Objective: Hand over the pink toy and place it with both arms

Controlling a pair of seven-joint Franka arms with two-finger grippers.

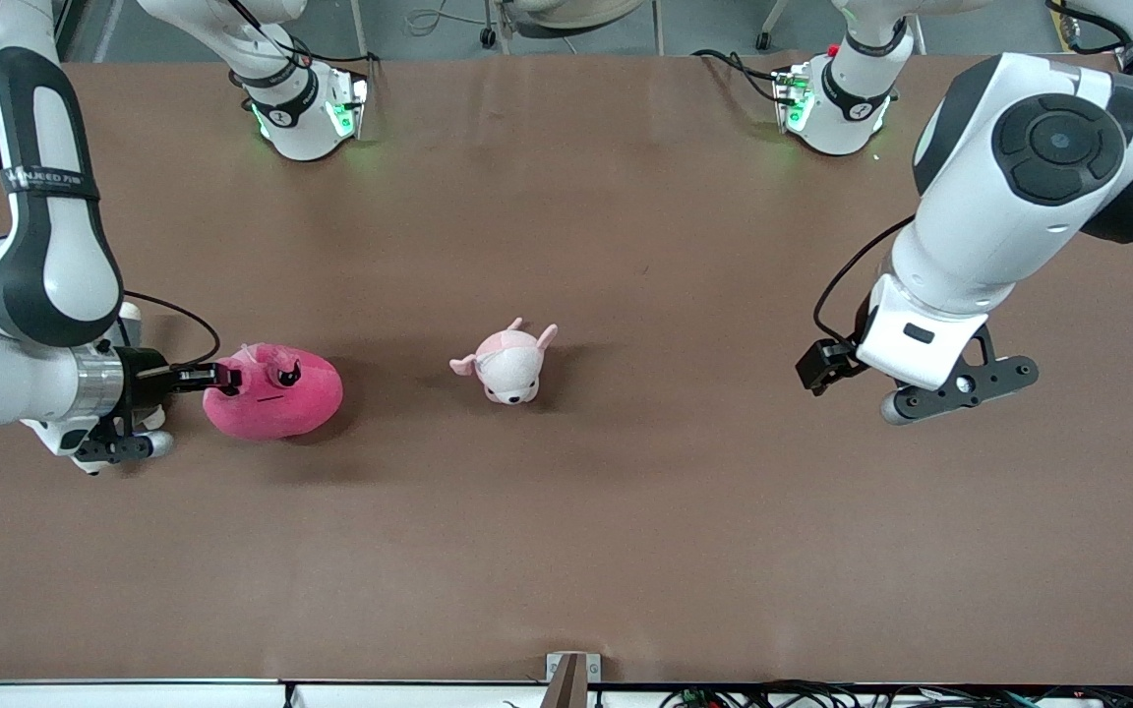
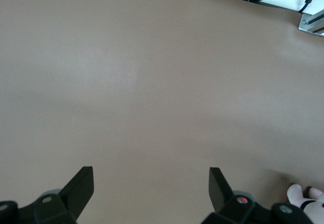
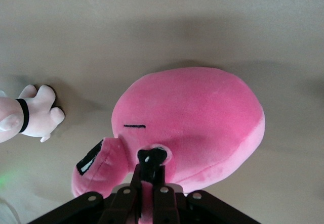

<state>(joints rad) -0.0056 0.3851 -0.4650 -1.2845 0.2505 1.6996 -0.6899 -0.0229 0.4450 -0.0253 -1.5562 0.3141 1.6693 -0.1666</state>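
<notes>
Pink toy [image 1: 276, 393], round soft plush

Left tool [image 2: 151, 183], fingers [image 2: 81, 186] apart, hangs over brown table [image 2: 152, 82] well away from puppy plush [image 2: 309, 199].

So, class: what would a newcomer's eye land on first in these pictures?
The hot-pink toy near the right arm's end of the table, pinched at its top by the shut right gripper. Next, the pale puppy plush mid-table. The left gripper waits open above bare table.
</notes>
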